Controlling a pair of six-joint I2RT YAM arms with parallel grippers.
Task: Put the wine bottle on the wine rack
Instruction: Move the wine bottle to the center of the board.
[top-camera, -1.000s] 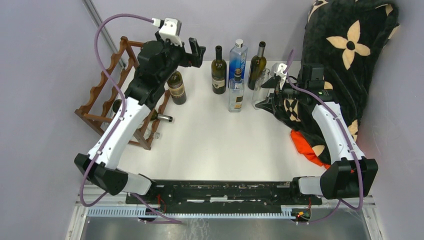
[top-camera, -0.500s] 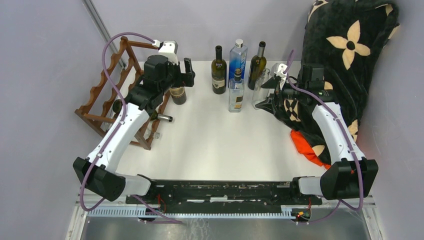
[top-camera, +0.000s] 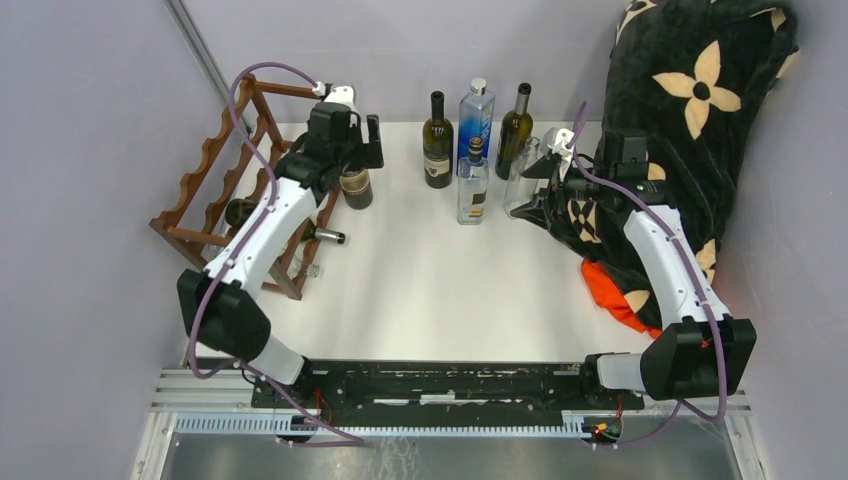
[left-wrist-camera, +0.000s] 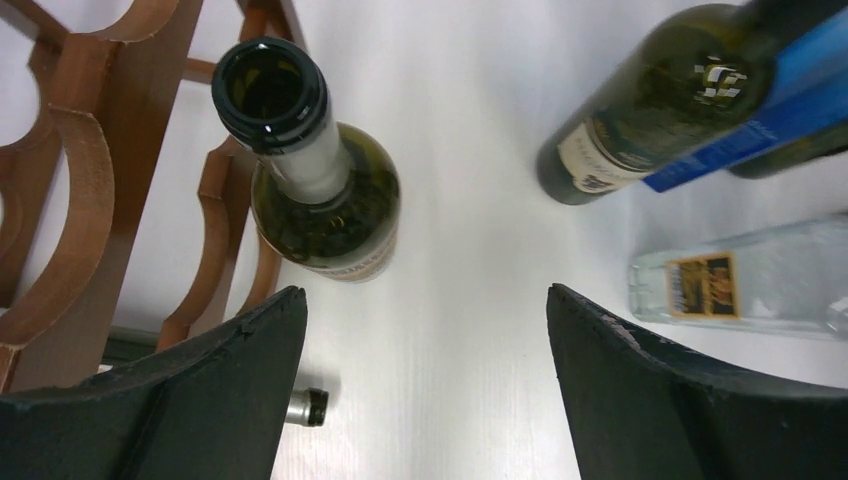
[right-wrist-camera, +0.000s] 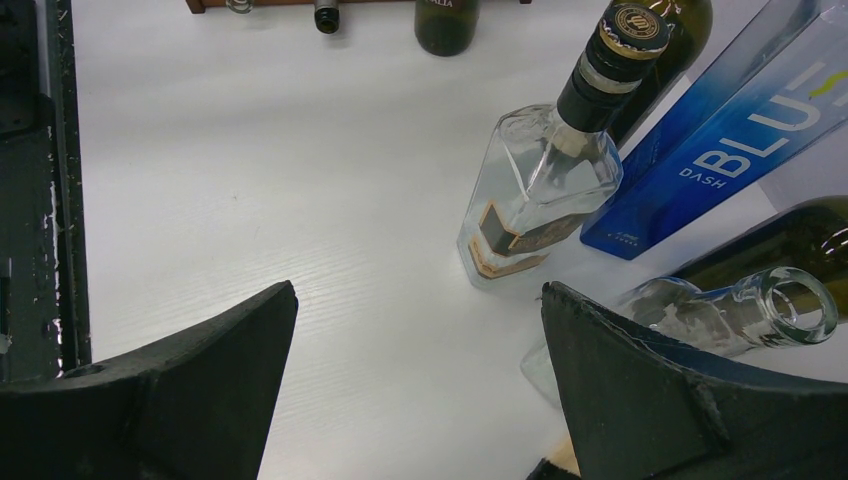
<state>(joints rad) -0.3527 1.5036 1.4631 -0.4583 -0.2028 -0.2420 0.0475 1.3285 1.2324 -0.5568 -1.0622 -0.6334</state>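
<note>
Brown wood makes the wine rack (left-wrist-camera: 85, 180) at the left of the white worktop (top-camera: 430, 270). One dark bottle (top-camera: 320, 236) lies in it. The wine bottle (left-wrist-camera: 322, 200) stands upright just beside the rack, with no cap, below my left tool (left-wrist-camera: 425, 390). That tool is spread wide and holds nothing. My right tool (right-wrist-camera: 420, 390) is spread wide and empty too, near a clear bottle (right-wrist-camera: 535, 190).

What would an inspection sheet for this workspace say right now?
Surface: white table, no spill seen.
Job's things: wine rack at left, one dark bottle lying in it; open wine bottle upright beside it.
Clutter: five bottles grouped at the back.
Grippers: left gripper open over the upright bottle; right gripper open near the group; both empty.
Cables: purple cable loops near the rack; another on the right arm.
Surroundings: flowered black blanket and orange cloth at right.
</note>
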